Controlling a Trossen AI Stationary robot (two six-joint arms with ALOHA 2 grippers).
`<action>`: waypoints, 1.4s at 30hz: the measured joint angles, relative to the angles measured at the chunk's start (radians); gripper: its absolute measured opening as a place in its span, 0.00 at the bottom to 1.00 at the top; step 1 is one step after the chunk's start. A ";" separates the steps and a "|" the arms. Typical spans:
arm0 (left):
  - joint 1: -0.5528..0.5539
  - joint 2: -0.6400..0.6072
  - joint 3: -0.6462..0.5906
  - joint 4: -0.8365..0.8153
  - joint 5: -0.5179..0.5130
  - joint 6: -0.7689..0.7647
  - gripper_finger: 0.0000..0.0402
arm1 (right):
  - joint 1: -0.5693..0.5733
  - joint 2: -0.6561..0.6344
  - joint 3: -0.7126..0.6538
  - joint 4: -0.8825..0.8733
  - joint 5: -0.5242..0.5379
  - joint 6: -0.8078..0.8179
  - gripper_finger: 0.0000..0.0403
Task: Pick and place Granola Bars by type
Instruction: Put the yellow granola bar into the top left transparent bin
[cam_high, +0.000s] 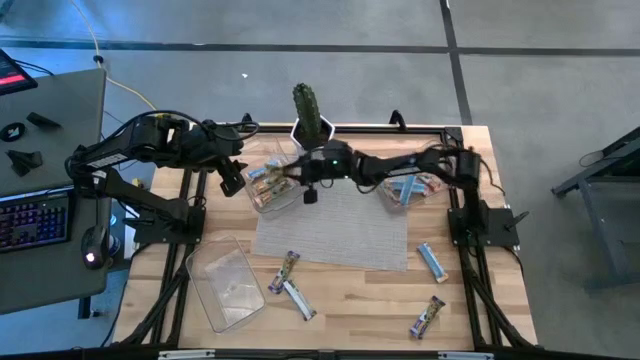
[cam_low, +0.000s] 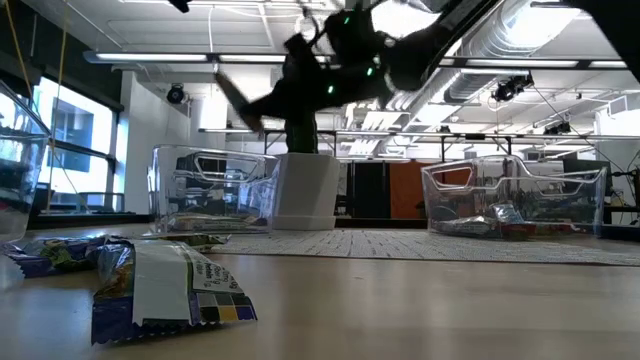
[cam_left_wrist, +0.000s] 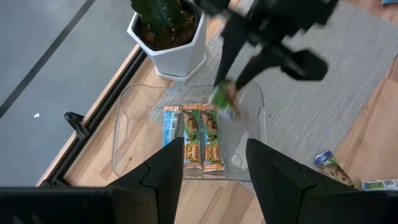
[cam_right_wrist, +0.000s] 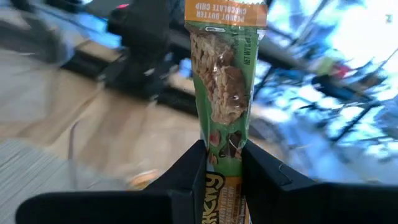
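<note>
Two right fingers (cam_right_wrist: 224, 168) pinching green granola bar (cam_right_wrist: 225, 81) — bar upright between them, left fingers (cam_left_wrist: 214, 171) apart — empty, above tub (cam_left_wrist: 124, 124)

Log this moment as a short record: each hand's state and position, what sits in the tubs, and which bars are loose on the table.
right hand: shut on green-and-orange wrapped granola bar, above left clear plastic tub
left hand: open, empty, beside that tub
left tub contents: green-and-orange bars, one blue bar
right clear tub: blue-and-white bars
empty clear tub: front left
loose bars: four on wooden table
</note>
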 joint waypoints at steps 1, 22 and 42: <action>0.000 0.000 0.000 0.000 0.000 0.000 0.42 | -0.003 0.026 0.016 -0.009 -0.028 0.003 0.18; 0.000 0.000 0.000 -0.035 0.000 0.027 0.42 | 0.055 0.139 0.334 -0.531 0.185 -0.190 0.18; 0.000 0.000 0.000 -0.069 0.001 0.025 0.42 | 0.095 0.134 0.341 -0.697 0.122 -0.283 0.16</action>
